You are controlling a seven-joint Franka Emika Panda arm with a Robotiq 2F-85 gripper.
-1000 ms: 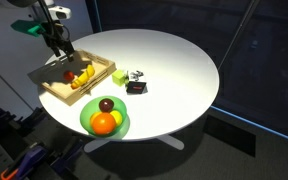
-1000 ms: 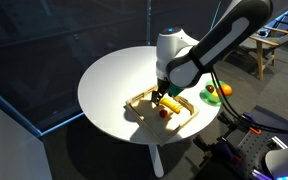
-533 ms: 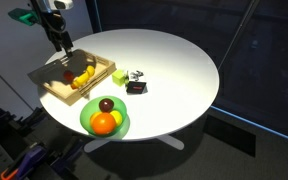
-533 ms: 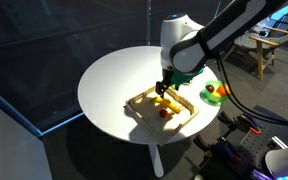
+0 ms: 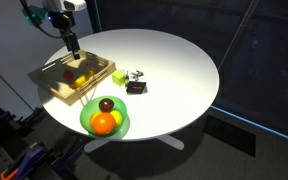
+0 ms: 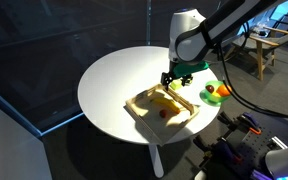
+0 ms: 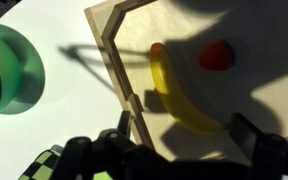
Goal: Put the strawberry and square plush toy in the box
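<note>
The box [image 5: 47, 85] is a shallow light-wood tray near the table edge, seen in both exterior views [image 6: 135, 103]. Its rim shows in the wrist view [image 7: 117, 66]. The strawberry [image 7: 216, 55] lies inside it next to a yellow banana [image 7: 176, 98]; it also shows in an exterior view [image 6: 164, 113]. The square plush toy [image 5: 136, 87], dark and flat, lies on the table beside the box, past a yellow-green cube [image 5: 119, 76]. My gripper [image 5: 72, 45] hangs open and empty above the box's far side [image 6: 176, 78].
A round green bowl [image 5: 86, 122] with an orange, a yellow fruit and a dark maroon fruit stands at the table edge near the box; it also shows in the wrist view [image 7: 19, 70]. A small dark object [image 5: 134, 75] lies next to the plush toy.
My gripper has risen out of the box and drifted towards its far side. The strawberry and banana stay in the box.
</note>
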